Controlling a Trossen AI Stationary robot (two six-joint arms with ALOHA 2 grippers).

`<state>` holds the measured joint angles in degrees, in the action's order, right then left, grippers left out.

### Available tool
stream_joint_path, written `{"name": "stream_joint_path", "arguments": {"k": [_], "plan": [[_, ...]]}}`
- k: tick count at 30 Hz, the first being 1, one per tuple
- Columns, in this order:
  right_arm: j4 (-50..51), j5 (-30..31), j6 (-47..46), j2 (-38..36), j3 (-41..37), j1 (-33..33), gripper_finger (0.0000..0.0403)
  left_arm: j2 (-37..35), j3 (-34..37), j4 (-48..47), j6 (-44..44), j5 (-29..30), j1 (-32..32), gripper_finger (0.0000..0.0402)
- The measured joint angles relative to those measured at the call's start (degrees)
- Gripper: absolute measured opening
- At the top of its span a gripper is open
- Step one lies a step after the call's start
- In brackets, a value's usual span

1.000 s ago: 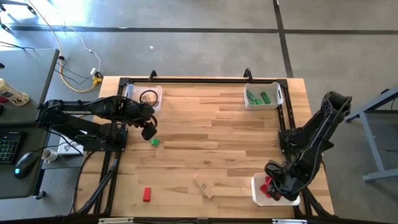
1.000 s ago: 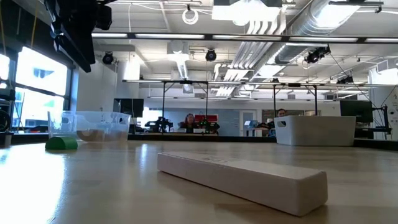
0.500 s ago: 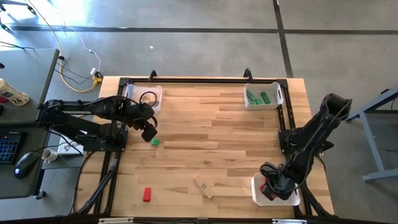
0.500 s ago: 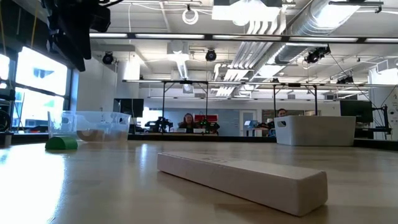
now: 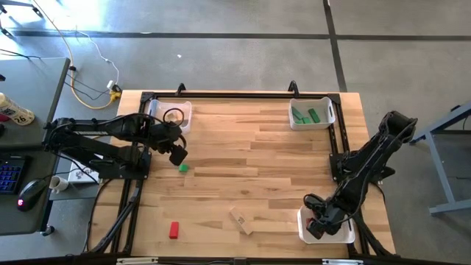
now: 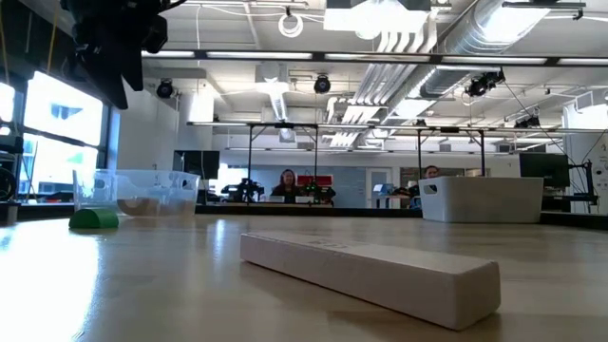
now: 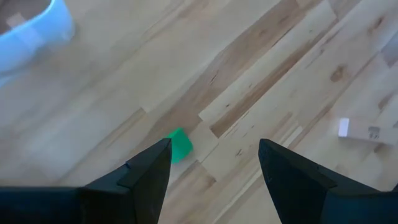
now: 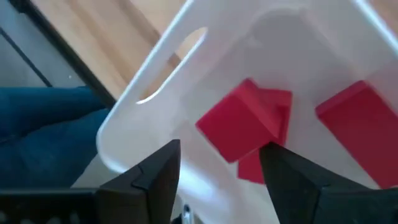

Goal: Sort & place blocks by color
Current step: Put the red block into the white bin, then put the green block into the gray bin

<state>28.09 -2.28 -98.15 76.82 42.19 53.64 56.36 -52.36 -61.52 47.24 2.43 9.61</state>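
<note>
My left gripper (image 5: 177,155) (image 7: 211,180) is open and hovers just on the far side of a small green block (image 5: 182,168) (image 7: 179,145) lying flat on the table's left part; it touches nothing. A red block (image 5: 174,230) and a tan bar (image 5: 241,220) (image 6: 370,275) lie near the near edge. My right gripper (image 5: 315,225) (image 8: 221,168) is open above the near right bin (image 5: 329,235), where red blocks (image 8: 245,121) lie on the bin floor below the fingers. Whether it touches them does not show.
A far-right bin (image 5: 311,114) holds green blocks, and a clear far-left bin (image 5: 173,114) (image 6: 142,195) holds tan pieces. Black frame rails run along the table's left and right edges. The wooden middle of the table is open. People sit in the room behind.
My right gripper has moved toward the table's left and slightly toward the near edge, staying over the near right bin. The blocks on the table have kept their places.
</note>
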Motion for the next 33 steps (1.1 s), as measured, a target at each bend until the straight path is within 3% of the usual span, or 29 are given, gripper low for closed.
{"name": "stream_joint_path", "arguments": {"k": [9,15,21,28,33], "plan": [[3.31,4.02,0.04,-0.02,7.21,1.08,0.0205,0.00,0.00,0.00,-14.48,0.77,0.00,0.0227],[14.61,7.42,-1.72,-0.02,14.15,1.64,0.0206,0.00,0.00,0.00,-28.54,0.77,0.00,0.0227],[28.79,17.48,-2.33,-0.02,22.40,0.75,0.0206,0.00,0.00,-0.30,-45.22,0.48,-0.32,0.0227],[41.65,31.03,-2.37,-0.04,29.61,-3.64,0.0206,1.95,0.00,-0.55,-47.91,0.38,-0.31,0.0227],[45.92,32.38,-0.59,-0.07,32.07,-8.93,0.0206,5.55,0.00,-0.55,-49.87,0.37,-0.31,0.0227]]}}
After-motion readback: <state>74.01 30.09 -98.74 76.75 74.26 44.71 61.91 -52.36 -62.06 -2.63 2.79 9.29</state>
